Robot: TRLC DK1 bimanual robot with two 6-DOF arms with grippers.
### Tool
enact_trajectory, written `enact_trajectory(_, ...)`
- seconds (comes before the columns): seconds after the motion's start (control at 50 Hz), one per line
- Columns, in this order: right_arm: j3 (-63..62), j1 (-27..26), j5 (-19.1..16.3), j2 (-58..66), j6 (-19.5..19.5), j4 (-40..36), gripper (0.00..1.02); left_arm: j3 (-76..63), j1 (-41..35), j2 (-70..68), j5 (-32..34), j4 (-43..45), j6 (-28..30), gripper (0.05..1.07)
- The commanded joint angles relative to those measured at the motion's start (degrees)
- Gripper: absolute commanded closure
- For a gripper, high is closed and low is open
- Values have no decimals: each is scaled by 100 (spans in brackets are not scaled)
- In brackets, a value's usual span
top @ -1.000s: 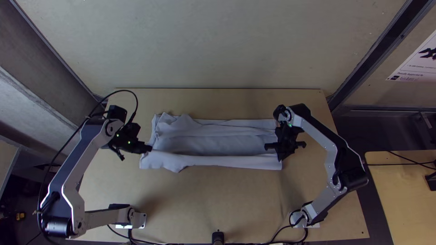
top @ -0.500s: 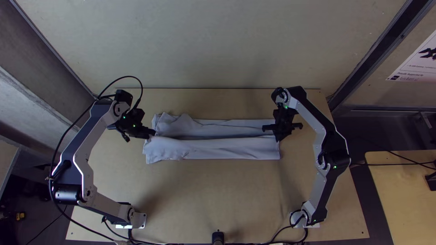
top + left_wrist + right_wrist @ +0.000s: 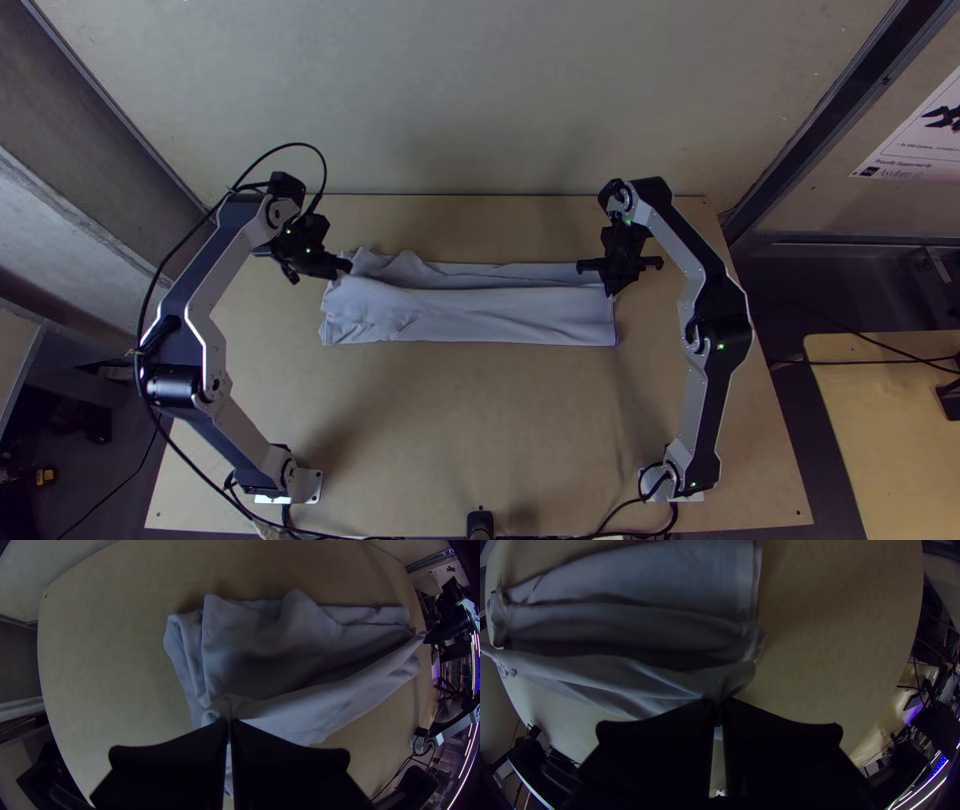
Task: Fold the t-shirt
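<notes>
Counter (image 3: 470, 430) Open on Near Side, Arms Hem Both Flanks

Bare wood leaves passage between the t-shirt (image 3: 480, 318) and the near edge, where a small black post (image 3: 480, 524) stands. A narrower strip runs along the t-shirt's far side. The left gripper (image 3: 346, 267) and right gripper (image 3: 611, 290) block its ends; the left arm (image 3: 205, 278), with looping cable (image 3: 298, 144), and right arm (image 3: 712, 272) obstruct the sides.

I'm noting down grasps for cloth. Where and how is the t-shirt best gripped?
Probably by the two ends of its raised edge, from above, just where the left pincer and right pincer pinch it. The t-shirt forms a long, narrow strip, so holding both ends should keep that edge stretched and straight.
</notes>
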Motion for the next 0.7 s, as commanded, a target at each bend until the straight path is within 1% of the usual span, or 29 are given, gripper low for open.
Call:
enact_trajectory(0.0, 282, -53, 108, 278, -99, -153, 100, 403, -26, 347, -76, 3, 113, 104)
enact_trajectory(0.3, 651, -45, 108, 717, -90, -153, 100, 1001, -61, 1279, -270, 346, 104, 104)
enact_trajectory(0.44, 669, -45, 108, 875, -90, -153, 100, 904, -79, 1490, -278, 583, 69, 104)
enact_trajectory(0.48, 704, -53, 108, 937, -90, -144, 100, 816, -96, 1490, -287, 786, 60, 104)
enact_trajectory(0.5, 731, -62, 108, 972, -90, -153, 100, 755, -96, 1490, -305, 970, 34, 100)
enact_trajectory(0.52, 766, -71, 108, 1007, -90, -144, 100, 702, -96, 1481, -349, 1146, -19, 94)
enact_trajectory(0.54, 792, -80, 108, 1042, -90, -144, 98, 658, -96, 1481, -358, 1251, -54, 84)
enact_trajectory(0.58, 827, -97, 108, 1095, -72, -144, 87, 614, -114, 1472, -358, 1278, -54, 64)
enact_trajectory(0.6, 827, -106, 108, 1113, -55, -153, 80, 596, -140, 1472, -358, 1287, -28, 54)
enact_trajectory(0.64, 836, -133, 108, 1130, -19, -144, 65, 526, -202, 1472, -384, 1366, 34, 30)
enact_trajectory(0.66, 836, -133, 108, 1130, -2, -144, 56, 491, -237, 1472, -437, 1383, 51, 21)
enact_trajectory(0.68, 836, -150, 108, 1130, 25, -153, 49, 447, -281, 1472, -560, 1383, 78, 15)
